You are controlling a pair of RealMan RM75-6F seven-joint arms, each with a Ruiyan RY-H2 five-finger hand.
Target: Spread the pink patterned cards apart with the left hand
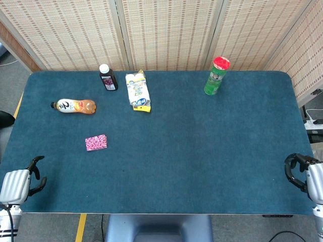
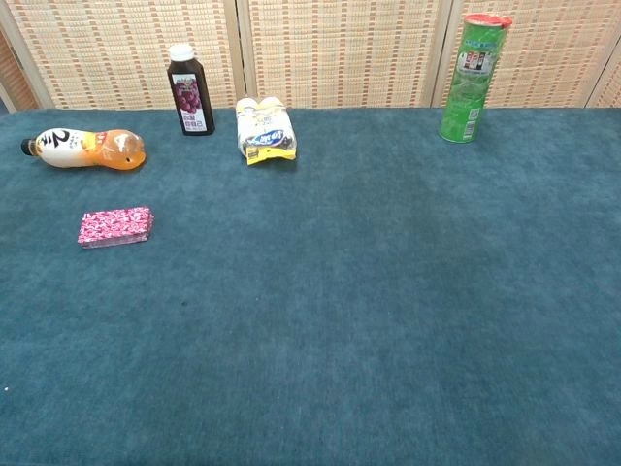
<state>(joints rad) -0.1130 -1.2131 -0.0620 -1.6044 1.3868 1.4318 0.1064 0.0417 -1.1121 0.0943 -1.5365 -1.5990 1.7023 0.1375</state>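
The left hand (image 1: 20,182) rests empty at the desk (image 1: 202,151) edge, fingers seemingly curled; the pink patterned cards (image 1: 96,142), stacked well ahead, could slide whole under a flat push.

setting: lab test station | shown by: felt-covered table (image 1: 202,151), woven screen panels (image 1: 166,30), floor cables (image 1: 315,121)

A large dark "2" is showing on the white label of the orange bottle (image 2: 85,149) lying near the tabletop's far left edge. Print on the other labels is showing too small to read.
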